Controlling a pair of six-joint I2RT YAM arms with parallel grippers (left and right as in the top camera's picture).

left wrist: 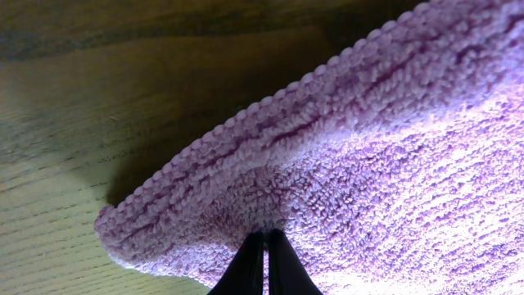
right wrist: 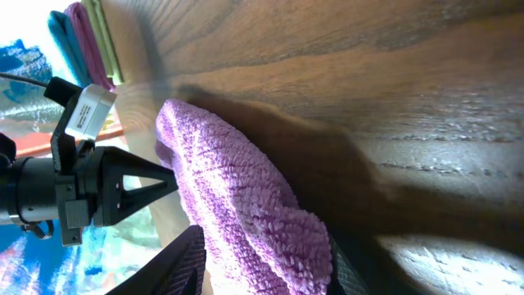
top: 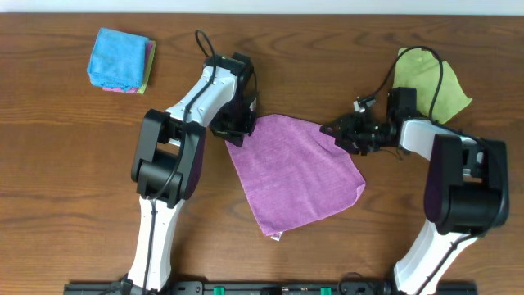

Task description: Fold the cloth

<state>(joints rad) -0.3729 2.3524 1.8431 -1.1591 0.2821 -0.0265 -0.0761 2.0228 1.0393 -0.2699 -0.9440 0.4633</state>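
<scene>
Lying near the middle of the wooden table (top: 74, 180), the cloth (top: 299, 176) is a violet microfibre square turned like a diamond, one layer thick and mostly flat. A small white tag (top: 276, 238) sits at its lowest corner, the one nearest the arm bases. Up close, the pile is ribbed and the hem is a scalloped stitch line.

The left gripper (top: 235, 133) stands at the cloth's upper left corner. In the left wrist view its black fingers (left wrist: 250, 266) are pressed together with the cloth pinched between them, and the hem is lifted enough to throw a shadow on the wood. The right gripper (top: 334, 131) is at the upper right corner. In its wrist view, a bunched ridge of cloth fills the gap between its partly parted fingers (right wrist: 176, 262). Whether they clamp it cannot be told.

The lower and right edges of the cloth lie free, with bare wood on every side of them. A lime-green cloth (top: 430, 90) lies at the far right, partly under the right arm, well apart from the violet one. A blue folded cloth (top: 119, 59) tops a small stack at the far left corner. The table is brown wood grain, and a pale strip runs beyond its far edge.
</scene>
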